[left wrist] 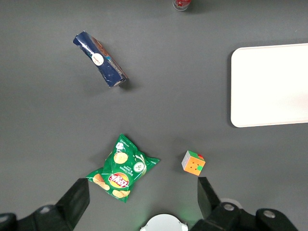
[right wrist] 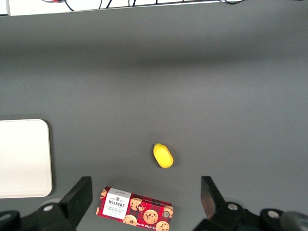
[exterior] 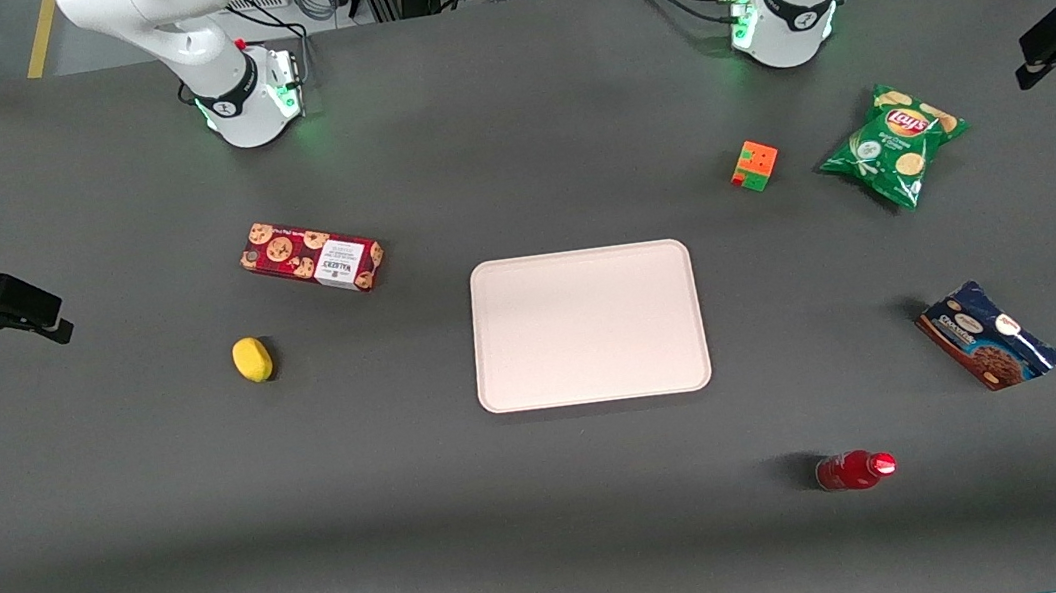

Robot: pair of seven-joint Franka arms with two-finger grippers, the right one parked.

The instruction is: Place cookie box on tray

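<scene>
The cookie box (exterior: 986,336), dark navy with brown cookie pictures and white round logos, lies on the table toward the working arm's end, apart from the tray. It also shows in the left wrist view (left wrist: 100,59). The pale pinkish-cream tray (exterior: 587,324) sits mid-table with nothing on it; part of it shows in the left wrist view (left wrist: 269,84). My left gripper (left wrist: 142,197) is open and holds nothing, well above the table over the green chips bag (left wrist: 122,168). In the front view it (exterior: 1048,56) shows at the working arm's end, farther from the camera than the cookie box.
The green chips bag (exterior: 892,143) and a colour cube (exterior: 755,166) lie near the working arm's base. A red bottle (exterior: 855,470) lies nearer the camera than the cookie box. A long red cookie box (exterior: 312,255) and a yellow object (exterior: 252,359) lie toward the parked arm's end.
</scene>
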